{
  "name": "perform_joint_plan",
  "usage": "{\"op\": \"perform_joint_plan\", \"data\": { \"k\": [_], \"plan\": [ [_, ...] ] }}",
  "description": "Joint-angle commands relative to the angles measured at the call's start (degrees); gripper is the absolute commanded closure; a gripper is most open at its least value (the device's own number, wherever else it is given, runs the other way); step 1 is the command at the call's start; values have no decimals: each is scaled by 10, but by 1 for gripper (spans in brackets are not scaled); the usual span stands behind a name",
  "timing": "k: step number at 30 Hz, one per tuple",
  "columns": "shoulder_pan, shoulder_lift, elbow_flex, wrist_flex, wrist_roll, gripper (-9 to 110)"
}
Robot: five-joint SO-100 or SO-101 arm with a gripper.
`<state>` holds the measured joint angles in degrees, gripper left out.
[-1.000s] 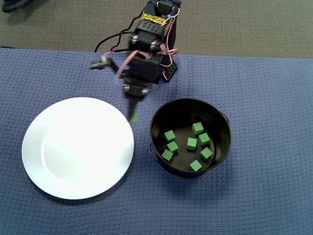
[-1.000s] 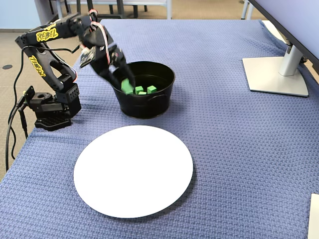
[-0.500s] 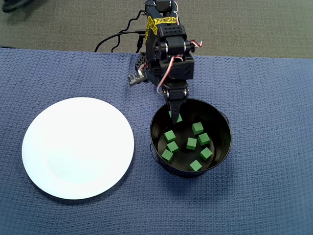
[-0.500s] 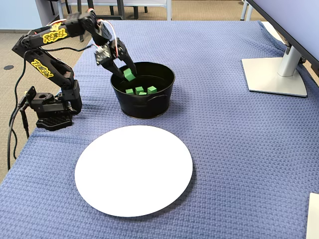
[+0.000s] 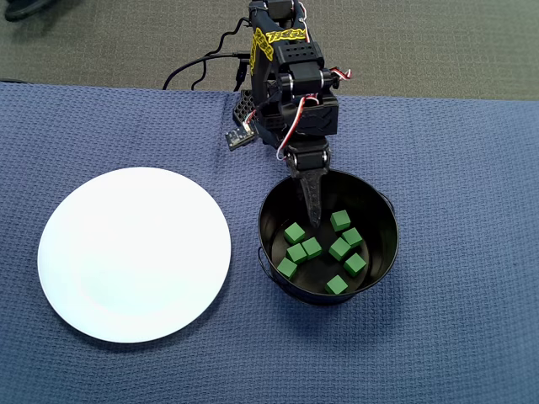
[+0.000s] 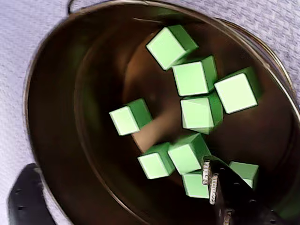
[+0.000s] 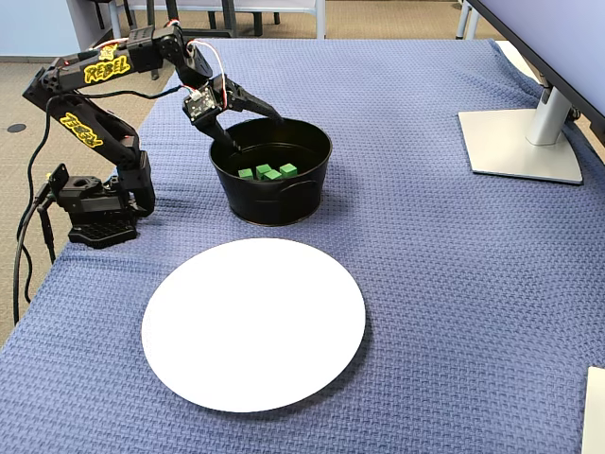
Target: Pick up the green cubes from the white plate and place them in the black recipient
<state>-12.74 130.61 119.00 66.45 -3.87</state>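
Several green cubes (image 5: 312, 247) lie loose on the bottom of the black recipient (image 5: 392, 223), clustered in the wrist view (image 6: 194, 77) and partly visible over the rim in the fixed view (image 7: 272, 174). My gripper (image 7: 255, 134) hangs open over the pot's near-arm side, one finger down inside the rim and the other stretched across the opening, with nothing between them. From overhead the gripper (image 5: 313, 210) points into the pot. The white plate (image 5: 135, 252) lies bare to the left of the pot, and in the fixed view it (image 7: 253, 322) sits in front.
The arm's base (image 7: 95, 213) and its cables (image 7: 24, 255) sit at the cloth's left edge. A monitor stand (image 7: 523, 142) is at the far right. The blue cloth ends just behind the arm in the overhead view.
The gripper swung from the plate's edge to over the pot while carrying a green cube, then opened. That cube now lies among the others in the pot.
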Motion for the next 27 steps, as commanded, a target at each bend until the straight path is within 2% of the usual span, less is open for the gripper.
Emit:
{"op": "perform_joint_plan", "data": {
  "k": [1, 6, 8, 11, 27],
  "plan": [
    [28, 35, -2, -4, -25, 61],
    [37, 61, 15, 4, -30, 65],
    [42, 78, 30, 4, -29, 76],
    [69, 107, 52, 5, -41, 84],
    [204, 343, 256, 57, -105, 94]
  ]
}}
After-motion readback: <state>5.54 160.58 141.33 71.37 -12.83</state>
